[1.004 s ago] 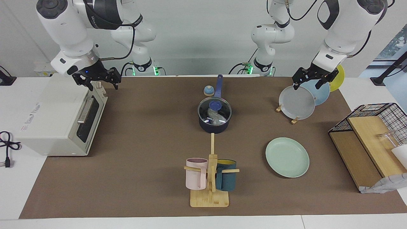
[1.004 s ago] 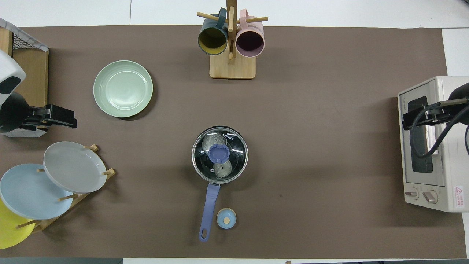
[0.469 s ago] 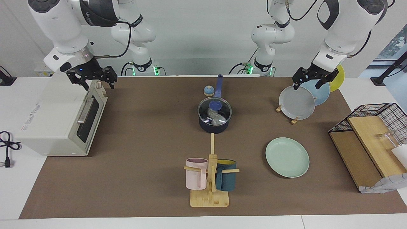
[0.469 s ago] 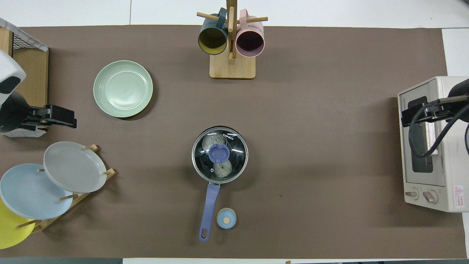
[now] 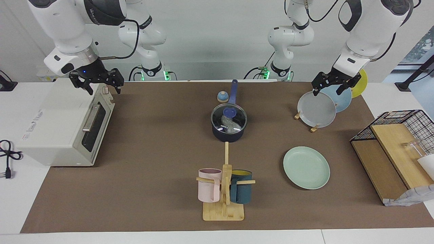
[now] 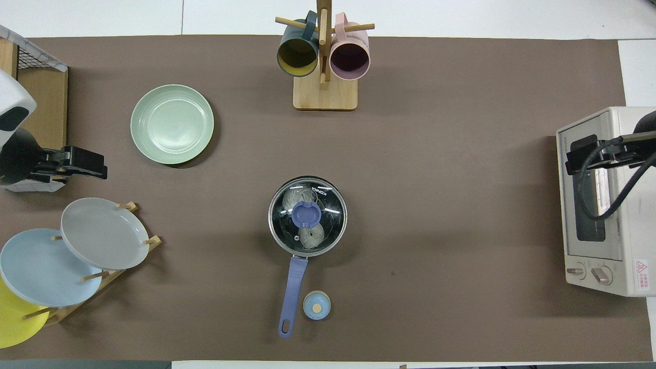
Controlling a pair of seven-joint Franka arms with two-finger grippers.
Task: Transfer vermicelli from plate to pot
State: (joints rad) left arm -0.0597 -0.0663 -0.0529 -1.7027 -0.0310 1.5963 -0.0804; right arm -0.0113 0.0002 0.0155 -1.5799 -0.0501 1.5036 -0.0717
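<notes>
The mint-green plate (image 5: 306,167) lies flat and empty toward the left arm's end of the table; it also shows in the overhead view (image 6: 171,124). The navy pot (image 5: 229,128) stands mid-table with a glass lid on it and its blue handle pointing toward the robots. Pale vermicelli (image 6: 307,233) shows through the lid on the pot (image 6: 330,241). My left gripper (image 5: 327,90) hangs open and empty over the plate rack, also seen in the overhead view (image 6: 84,164). My right gripper (image 5: 104,88) is open and empty over the toaster oven, also seen in the overhead view (image 6: 579,159).
A toaster oven (image 5: 57,122) stands at the right arm's end. A wooden rack (image 5: 313,128) holds grey, light blue and yellow plates. A mug tree (image 5: 223,210) carries a pink and a teal mug. A small blue round object (image 5: 222,97) sits beside the pot handle. A wire basket (image 5: 407,118) stands at the left arm's end.
My right gripper has barely moved and is still over the toaster oven. The left arm, pot and plate have not moved.
</notes>
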